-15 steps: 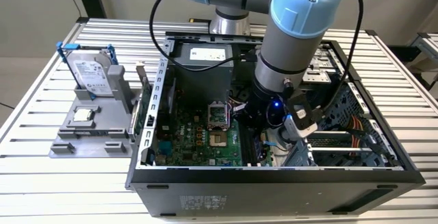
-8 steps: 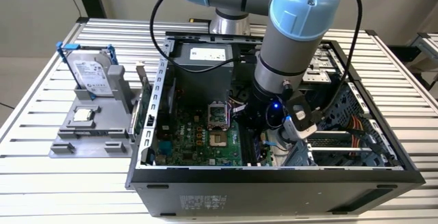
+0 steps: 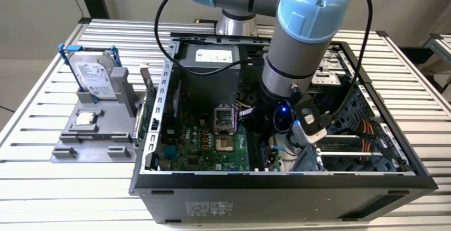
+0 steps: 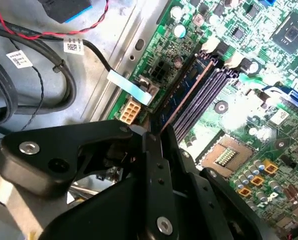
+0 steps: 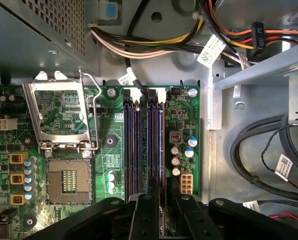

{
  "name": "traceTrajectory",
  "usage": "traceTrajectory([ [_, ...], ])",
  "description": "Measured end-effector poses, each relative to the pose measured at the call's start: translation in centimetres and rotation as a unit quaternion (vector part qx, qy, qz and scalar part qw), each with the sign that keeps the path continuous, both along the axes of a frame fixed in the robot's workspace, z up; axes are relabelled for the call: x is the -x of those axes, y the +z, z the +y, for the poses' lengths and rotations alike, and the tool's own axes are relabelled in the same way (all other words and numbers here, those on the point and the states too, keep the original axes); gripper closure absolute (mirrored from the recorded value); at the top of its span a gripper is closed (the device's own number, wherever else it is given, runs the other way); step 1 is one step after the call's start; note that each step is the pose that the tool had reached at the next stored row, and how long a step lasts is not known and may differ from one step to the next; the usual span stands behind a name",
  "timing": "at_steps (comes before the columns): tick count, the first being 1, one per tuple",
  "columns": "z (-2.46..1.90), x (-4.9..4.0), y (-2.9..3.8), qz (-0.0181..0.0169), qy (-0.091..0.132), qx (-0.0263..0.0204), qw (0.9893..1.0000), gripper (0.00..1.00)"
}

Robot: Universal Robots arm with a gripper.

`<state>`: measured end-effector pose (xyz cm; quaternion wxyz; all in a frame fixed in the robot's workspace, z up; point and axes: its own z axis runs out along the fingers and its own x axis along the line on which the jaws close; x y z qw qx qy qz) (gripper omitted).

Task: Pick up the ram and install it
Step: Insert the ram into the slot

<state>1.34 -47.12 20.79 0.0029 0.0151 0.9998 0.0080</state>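
Closest in the second wrist view, the two black fingers [image 4: 156, 170] are drawn together on the near end of the thin bluish-green ram stick [image 4: 188, 95]. The stick stands on edge in the outermost of the long dark memory slots [image 4: 201, 97], the one nearest the board's edge. Its copper-coloured top edge runs along the slot. It may not be pressed fully home; the angle does not settle that.

In the first wrist view the same stick shows edge-on as a thin dark line between the finger bars. Just beside the slots lies a small tan plastic connector [image 5: 186, 182] with a cluster of round capacitors [image 5: 177, 150] above it. On the other side of the slots are the open square processor socket [image 5: 68, 180] and its raised silver metal latch frame [image 5: 59, 115], all on the green motherboard [image 5: 109, 140]. Thick black cables [image 5: 268, 140] loop on the grey case floor past the board's edge.

In the exterior view the grey and light-blue robot arm [image 3: 296, 46] reaches down into the open black computer case [image 3: 282, 188], which lies on the ribbed silver metal counter [image 3: 42, 188]. Toward the exterior view's left, apart from the case, a grey plastic holder [image 3: 84, 146] carries a small square silver processor chip [image 3: 86, 118]. A silver hard drive with a blue bracket [image 3: 92, 75] stands upright behind the chip.
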Motion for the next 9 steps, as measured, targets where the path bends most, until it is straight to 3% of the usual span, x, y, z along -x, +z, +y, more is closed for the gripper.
traceTrajectory([
  [4,0.00,0.00,0.66,0.0002,0.000,-0.0001,1.0000,0.00],
  [9,0.00,0.00,2.31,0.0005,0.000,-0.0003,1.0000,0.00],
])
